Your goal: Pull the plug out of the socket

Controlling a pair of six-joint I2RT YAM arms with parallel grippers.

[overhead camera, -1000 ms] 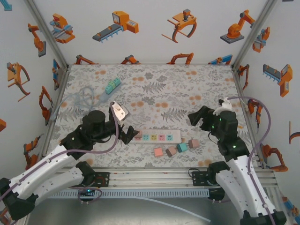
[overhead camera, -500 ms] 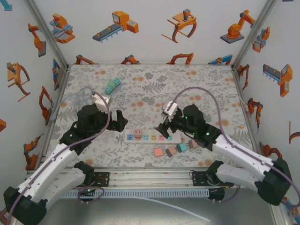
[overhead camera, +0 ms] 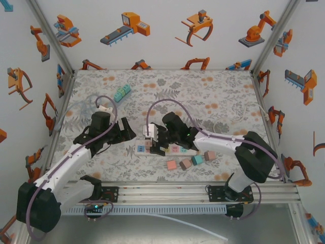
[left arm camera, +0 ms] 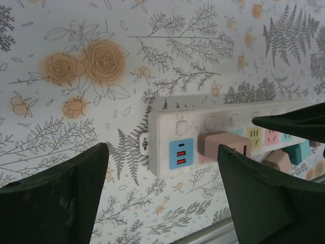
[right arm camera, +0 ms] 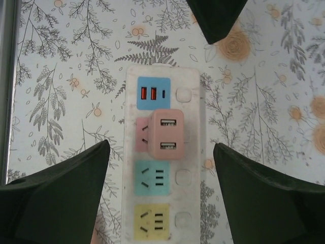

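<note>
Dark green fingers [right arm camera: 56, 198] of the right gripper [right arm camera: 161, 148] stand apart, one at nine o'clock and one at three o'clock of the plug [right arm camera: 166, 133]. Bare strip and mat show between each tip and the plug's sides, so nothing is clamped. The plug is a dusty-pink block with rounded corners and two USB ports stacked on its upper face. It sits in the pink outlet of the white power strip [right arm camera: 192, 152], second position from the strip's end. At its twelve o'clock is the blue USB panel [right arm camera: 152, 93] with two orange-red ports; at its six o'clock come a teal outlet [right arm camera: 152, 178] and then a yellow outlet [right arm camera: 151, 219]. The left gripper [left arm camera: 162, 150] is also spread wide, hanging over the strip's end, the blue panel seen between its tips. From above, the strip lies across the floral mat [overhead camera: 203, 96] near the table's middle, the left gripper at its nine o'clock. Four loose blocks [overhead camera: 185, 163], pink, brownish and teal, lie in a row at the strip's five o'clock, and a teal block [overhead camera: 122, 93] lies well apart at eleven o'clock.
</note>
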